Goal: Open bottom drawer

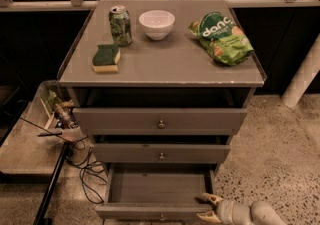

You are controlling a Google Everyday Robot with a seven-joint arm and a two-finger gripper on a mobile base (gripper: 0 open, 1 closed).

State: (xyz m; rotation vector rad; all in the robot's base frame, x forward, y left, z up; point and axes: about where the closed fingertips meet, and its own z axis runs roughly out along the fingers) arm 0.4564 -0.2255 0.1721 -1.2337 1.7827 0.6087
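The bottom drawer of the grey cabinet stands pulled out, and its shallow grey tray shows with nothing in it. Its front panel lies at the bottom edge of the view, with the small knob barely showing. My gripper is at the drawer's front right corner, fingers spread, one fingertip over the tray's right end and the other near the front panel. It holds nothing. The top drawer and the middle drawer above stick out a little.
On the cabinet top stand a green can, a white bowl, a green chip bag and a green-yellow sponge. A low shelf with clutter and cables is at the left. A white post stands at the right.
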